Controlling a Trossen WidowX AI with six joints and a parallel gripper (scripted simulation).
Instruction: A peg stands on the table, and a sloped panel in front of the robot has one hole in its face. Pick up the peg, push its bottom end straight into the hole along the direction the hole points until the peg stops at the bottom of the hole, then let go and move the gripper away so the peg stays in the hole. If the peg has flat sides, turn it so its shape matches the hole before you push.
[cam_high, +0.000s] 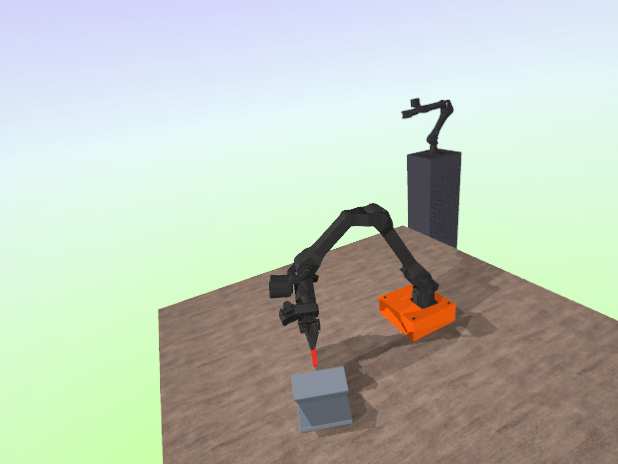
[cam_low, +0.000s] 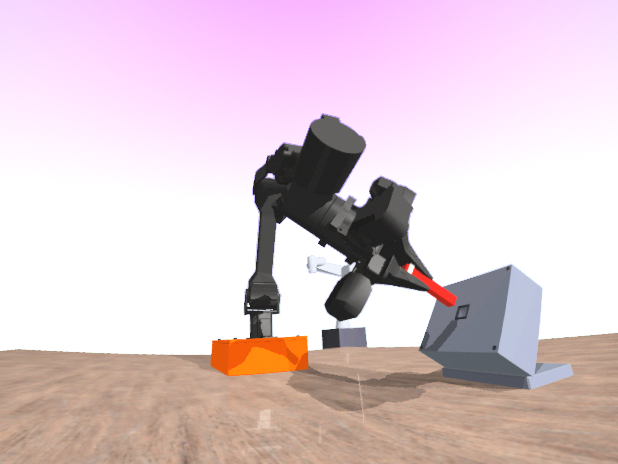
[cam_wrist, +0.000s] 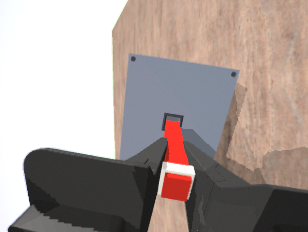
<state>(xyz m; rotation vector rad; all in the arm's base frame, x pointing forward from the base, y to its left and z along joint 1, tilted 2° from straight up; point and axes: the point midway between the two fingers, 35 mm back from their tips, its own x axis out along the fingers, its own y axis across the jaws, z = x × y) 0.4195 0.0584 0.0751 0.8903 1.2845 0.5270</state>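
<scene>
A red square-sided peg (cam_high: 314, 358) (cam_low: 442, 292) (cam_wrist: 175, 136) with a white band near its top is held tilted, its bottom end toward the panel. My gripper (cam_high: 313, 348) (cam_low: 430, 284) (cam_wrist: 173, 145) is shut on the peg. The grey sloped panel (cam_high: 320, 384) (cam_low: 480, 330) (cam_wrist: 150, 90) has one square hole (cam_low: 462, 312) (cam_wrist: 173, 118) with a dark rim. In the exterior view the peg's bottom end is outside the hole, close to it, up and to the left. In the wrist view it overlaps the hole's near part. The top view hides the hole.
The arm's orange base (cam_high: 417, 315) (cam_low: 265, 355) stands on the wooden table (cam_high: 225, 350) (cam_low: 125, 400) (cam_wrist: 275, 40). The panel's foot plate (cam_low: 555, 374) extends behind it. A second arm (cam_high: 440, 122) stands on a dark pillar (cam_high: 432, 195) beyond the table.
</scene>
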